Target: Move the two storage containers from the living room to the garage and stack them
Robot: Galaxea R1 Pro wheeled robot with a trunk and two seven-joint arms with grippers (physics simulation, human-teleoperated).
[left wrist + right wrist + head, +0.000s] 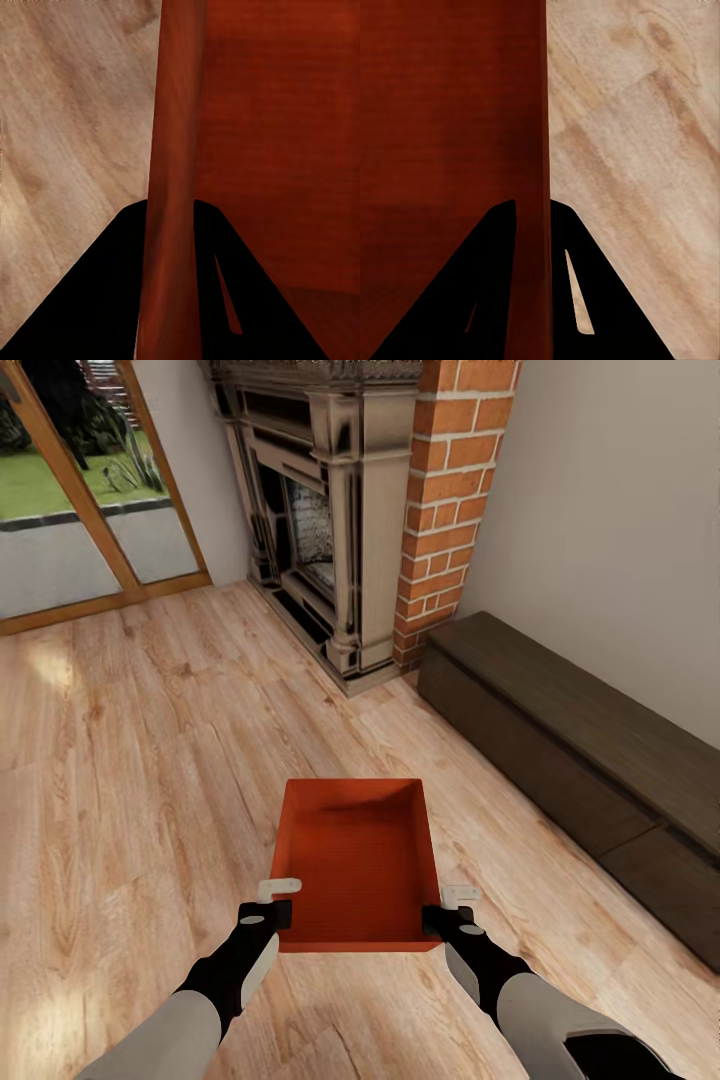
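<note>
One orange-red storage container (358,860) is held level in front of me, above the light wood plank floor of the living room. My left gripper (277,897) is shut on its left wall near the front corner, and my right gripper (447,905) is shut on its right wall. In the left wrist view the bin's wall (174,150) runs between the two black fingers (97,300). The right wrist view shows the same with the bin's right wall (532,187) clamped between black fingers (585,292). The bin is empty.
A brick fireplace (350,520) with a dark ornate surround stands ahead. A long dark wooden bench (580,760) runs along the white wall on the right. A wood-framed glass door (80,510) to a garden is at the far left. Open plank floor (130,760) lies to the left.
</note>
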